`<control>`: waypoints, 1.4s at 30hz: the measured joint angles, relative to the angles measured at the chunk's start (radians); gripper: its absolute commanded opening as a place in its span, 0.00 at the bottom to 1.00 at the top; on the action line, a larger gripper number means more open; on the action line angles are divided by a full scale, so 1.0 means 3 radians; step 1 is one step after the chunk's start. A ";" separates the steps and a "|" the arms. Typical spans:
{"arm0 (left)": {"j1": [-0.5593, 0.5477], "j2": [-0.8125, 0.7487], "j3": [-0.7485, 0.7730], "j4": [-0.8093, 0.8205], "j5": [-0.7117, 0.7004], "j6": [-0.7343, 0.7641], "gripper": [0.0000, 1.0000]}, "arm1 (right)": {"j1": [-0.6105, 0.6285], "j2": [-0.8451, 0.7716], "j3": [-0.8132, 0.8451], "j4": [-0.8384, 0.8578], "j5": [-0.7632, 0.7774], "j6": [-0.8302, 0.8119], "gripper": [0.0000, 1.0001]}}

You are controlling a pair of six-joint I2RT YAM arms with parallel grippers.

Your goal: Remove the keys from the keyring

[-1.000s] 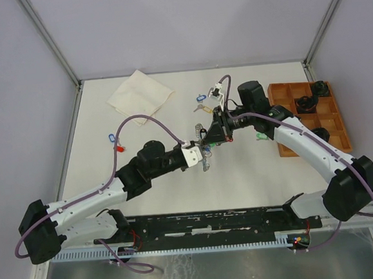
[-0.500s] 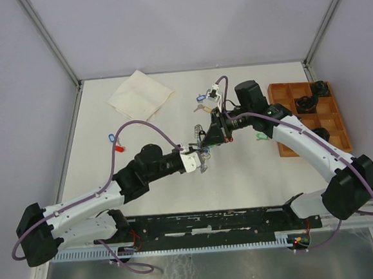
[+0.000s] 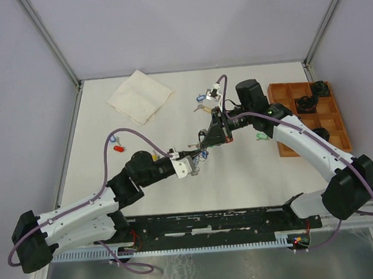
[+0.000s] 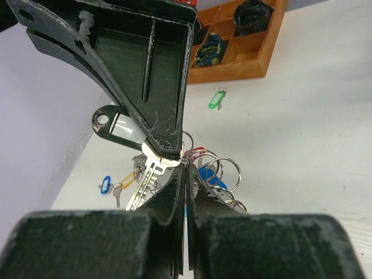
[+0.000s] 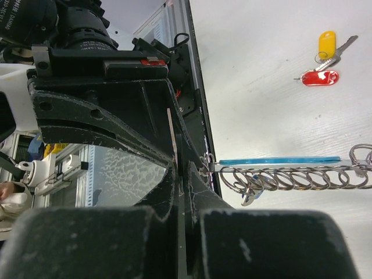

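**Both tools pinched shut, tips almost meeting**

The left arm [image 3: 82,212] stretches low from its base at the near left, with the forearm angled up and to the right. The left tool [image 3: 193,163] points right, its fingers [image 4: 168,200] pressed flat together. The right arm [image 3: 310,146] arcs from its near-right base outward and back toward the middle. The right tool [image 3: 204,140] points left and downward, its fingers [image 5: 165,195] closed with no gap. The two tips sit just beside each other, the right one slightly farther from the bases.
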 measured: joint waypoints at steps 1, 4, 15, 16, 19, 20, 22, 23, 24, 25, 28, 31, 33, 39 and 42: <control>0.0000 -0.0014 -0.0022 0.0033 0.0000 -0.0001 0.03 | 0.0000 0.0000 0.0000 0.0010 -0.0009 0.0000 0.01; 0.0000 -0.0062 -0.0092 0.0155 -0.0001 -0.0023 0.03 | -0.0001 0.0000 -0.0009 0.0078 -0.0043 0.0037 0.01; 0.0001 -0.0240 -0.0361 0.0534 -0.0001 -0.0168 0.03 | -0.0065 0.0000 -0.0393 0.0987 -0.0284 0.0715 0.01; 0.0001 -0.0247 -0.0388 0.0579 -0.0001 -0.0181 0.03 | -0.0069 0.0000 -0.0446 0.1116 -0.0301 0.0816 0.01; 0.0003 -0.0261 -0.0458 0.0706 -0.0004 -0.0243 0.03 | -0.0083 0.0000 -0.0593 0.1493 -0.0334 0.1104 0.01; 0.0004 -0.0266 -0.0478 0.0744 -0.0004 -0.0259 0.03 | -0.0084 0.0000 -0.0623 0.1583 -0.0343 0.1172 0.01; 0.0004 -0.0286 -0.0516 0.0830 -0.0005 -0.0304 0.03 | -0.0086 0.0000 -0.0671 0.1761 -0.0362 0.1315 0.01; 0.0004 -0.0298 -0.0532 0.0871 -0.0006 -0.0323 0.03 | -0.0086 0.0000 -0.0688 0.1859 -0.0375 0.1396 0.00; 0.0004 -0.0306 -0.0546 0.0922 -0.0009 -0.0343 0.03 | -0.0088 0.0000 -0.0703 0.1943 -0.0381 0.1461 0.01; 0.0004 -0.0314 -0.0552 0.0947 -0.0013 -0.0355 0.03 | -0.0089 0.0000 -0.0718 0.2035 -0.0385 0.1532 0.01; 0.0004 -0.0328 -0.0562 0.1029 -0.0020 -0.0398 0.03 | -0.0100 0.0000 -0.0760 0.2252 -0.0385 0.1706 0.00; 0.0004 -0.0337 -0.0581 0.1091 -0.0031 -0.0429 0.03 | -0.0108 0.0000 -0.0788 0.2360 -0.0387 0.1801 0.01; 0.0004 -0.0346 -0.0593 0.1124 -0.0033 -0.0445 0.03 | -0.0108 0.0000 -0.0790 0.2399 -0.0388 0.1841 0.01; 0.0004 -0.0350 -0.0633 0.1264 -0.0088 -0.0488 0.03 | -0.0109 0.0000 -0.0795 0.2509 -0.0392 0.1952 0.02; 0.0004 -0.0348 -0.0679 0.1377 -0.0120 -0.0540 0.03 | -0.0111 0.0000 -0.0810 0.2570 -0.0390 0.2003 0.01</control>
